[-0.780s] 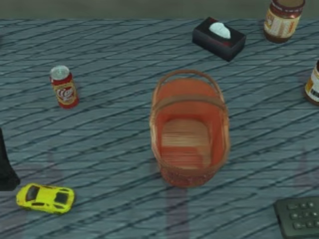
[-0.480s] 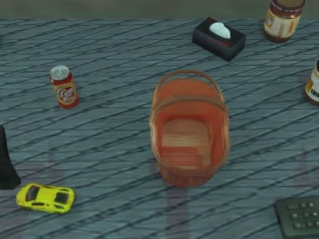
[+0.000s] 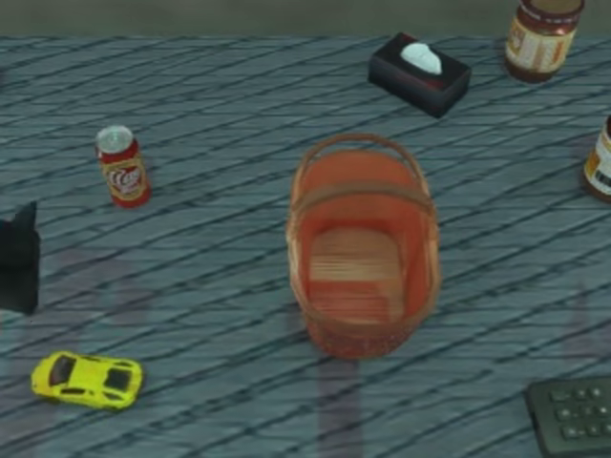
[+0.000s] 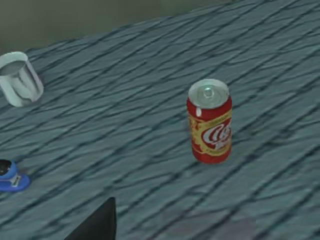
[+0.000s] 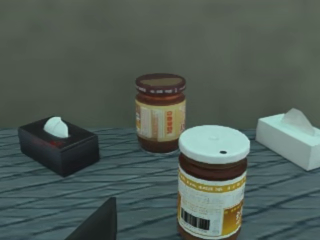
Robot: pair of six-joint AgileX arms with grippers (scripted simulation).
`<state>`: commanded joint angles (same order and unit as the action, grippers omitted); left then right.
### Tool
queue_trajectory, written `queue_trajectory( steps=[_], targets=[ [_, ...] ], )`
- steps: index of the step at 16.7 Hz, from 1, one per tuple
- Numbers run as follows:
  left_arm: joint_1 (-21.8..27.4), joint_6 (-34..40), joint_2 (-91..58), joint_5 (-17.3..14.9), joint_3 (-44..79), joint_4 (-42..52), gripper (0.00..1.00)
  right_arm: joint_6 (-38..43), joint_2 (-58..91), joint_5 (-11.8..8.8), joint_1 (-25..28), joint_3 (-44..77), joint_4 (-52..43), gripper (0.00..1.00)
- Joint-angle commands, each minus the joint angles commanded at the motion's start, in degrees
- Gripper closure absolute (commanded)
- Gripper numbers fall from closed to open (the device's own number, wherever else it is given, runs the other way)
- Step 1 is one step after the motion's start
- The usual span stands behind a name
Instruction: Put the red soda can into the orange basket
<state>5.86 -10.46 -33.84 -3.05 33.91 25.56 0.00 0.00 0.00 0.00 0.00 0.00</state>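
Observation:
The red soda can (image 3: 122, 167) stands upright on the left part of the table, silver top up, with a gold-and-cream label; the left wrist view shows the can (image 4: 209, 121) ahead, with bare table between. The orange basket (image 3: 422, 250) sits at the table's middle, empty, its pale slatted bottom showing under the arched handle. My left gripper (image 3: 17, 260) is a dark shape at the left edge, nearer the front than the can and apart from it. My right gripper (image 5: 100, 224) shows only as a dark tip in the right wrist view.
A yellow toy car (image 3: 88, 380) lies front left. At the back stand a black tissue box (image 3: 420, 73) and a brown-lidded jar (image 3: 542, 38); a white-lidded jar (image 5: 212, 182) stands at the right edge. A dark keypad (image 3: 573, 415) is front right. A white cup (image 4: 19, 78) stands farther off.
My left gripper has moved along the left edge toward the back, closer to the can. The can, basket and other things have not moved.

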Motion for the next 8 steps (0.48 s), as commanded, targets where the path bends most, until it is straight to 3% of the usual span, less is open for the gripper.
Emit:
queue_trajectory(
  steps=[8],
  targets=[
    [3.09,-13.41,-47.86,-0.11,44.4,29.69,0.0,0.0,0.0,0.0,0.0,0.0,0.0,0.0]
  ],
)
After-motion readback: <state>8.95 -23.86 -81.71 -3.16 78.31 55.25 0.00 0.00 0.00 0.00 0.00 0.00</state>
